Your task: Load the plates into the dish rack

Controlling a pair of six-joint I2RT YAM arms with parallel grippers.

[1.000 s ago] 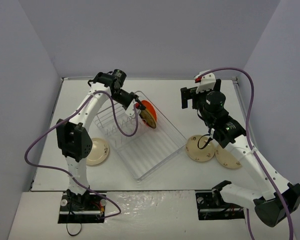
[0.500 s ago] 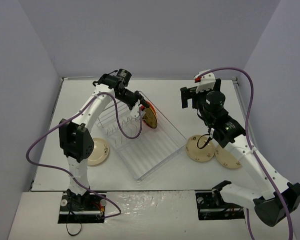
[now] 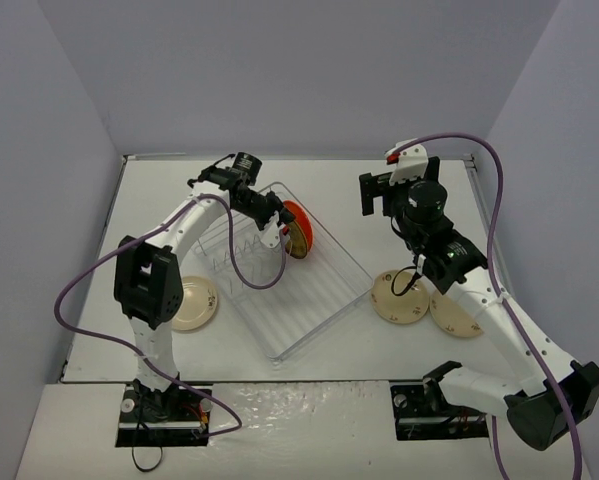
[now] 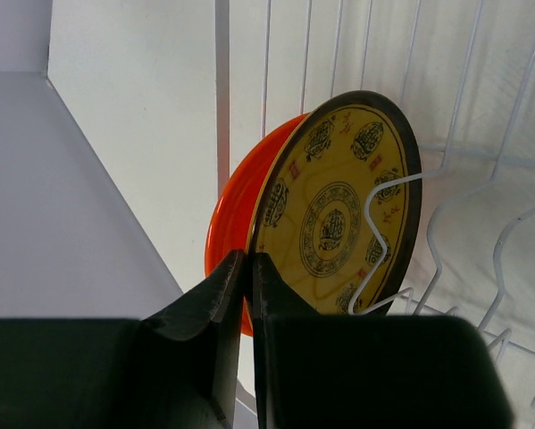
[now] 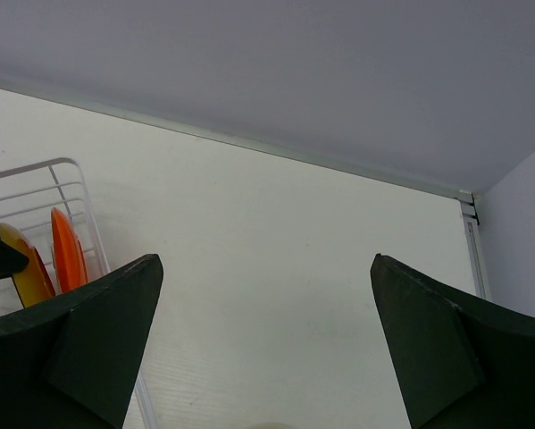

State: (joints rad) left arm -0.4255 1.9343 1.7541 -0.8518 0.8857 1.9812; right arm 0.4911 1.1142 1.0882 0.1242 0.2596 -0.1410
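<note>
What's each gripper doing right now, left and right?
Left gripper: closed on the rim of the yellow plate.
Right gripper: open, holding nothing.

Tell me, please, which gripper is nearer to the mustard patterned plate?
Left. The left gripper pinches the upper rim of the patterned plate; the right gripper hangs open, well off to its right.

Flat white tabletop (image 3: 344,195) across the middle of the scene. Plain pale lavender walls (image 3: 299,70) at left, far and right. Thin grey strip (image 5: 249,145) along the far edge, at the wall's foot. Glossy, wrinkled white ledge (image 3: 309,400) along the near side.
</note>
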